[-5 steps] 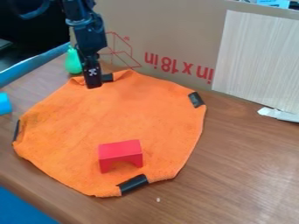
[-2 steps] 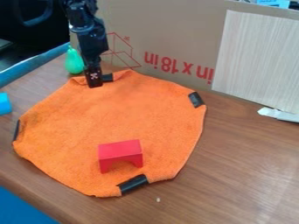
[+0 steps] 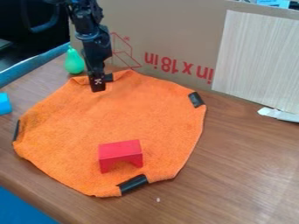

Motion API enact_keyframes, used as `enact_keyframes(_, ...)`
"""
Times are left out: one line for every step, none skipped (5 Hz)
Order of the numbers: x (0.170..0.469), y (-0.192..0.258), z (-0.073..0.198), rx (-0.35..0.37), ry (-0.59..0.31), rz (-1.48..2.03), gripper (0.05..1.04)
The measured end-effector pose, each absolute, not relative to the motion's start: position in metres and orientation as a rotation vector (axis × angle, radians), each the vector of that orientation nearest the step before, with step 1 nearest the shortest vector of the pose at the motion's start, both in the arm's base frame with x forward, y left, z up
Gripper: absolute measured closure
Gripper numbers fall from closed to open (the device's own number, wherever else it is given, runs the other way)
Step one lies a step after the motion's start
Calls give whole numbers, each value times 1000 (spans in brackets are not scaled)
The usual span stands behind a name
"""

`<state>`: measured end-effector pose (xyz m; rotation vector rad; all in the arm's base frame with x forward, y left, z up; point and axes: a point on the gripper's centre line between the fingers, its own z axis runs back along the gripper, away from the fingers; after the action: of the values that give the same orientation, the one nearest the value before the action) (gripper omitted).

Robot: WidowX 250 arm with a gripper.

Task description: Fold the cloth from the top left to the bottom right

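With the orange cloth (image 3: 111,116) spread on the table (image 3: 245,166), you seem to be at the grasping step, gripper (image 3: 98,85) at its top-left edge, hold impossible to tell; next, secure that edge and fold toward bottom right.

One orange cloth (image 3: 116,118); four black strips (image 3: 196,99); one red arch (image 3: 120,149); one green pear (image 3: 74,62); one blue object (image 3: 5,104)

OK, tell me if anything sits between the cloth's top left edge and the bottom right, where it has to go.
Yes: the red block stands on the lower part of the orange cloth, near its bottom black strip, likely in the fold's way.
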<state>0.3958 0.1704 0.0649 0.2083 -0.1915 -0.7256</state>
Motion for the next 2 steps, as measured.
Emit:
enact_keyframes(402,176,68,260,-216,-710,83)
enact_keyframes(409,176,70,300,-236,-705,83)
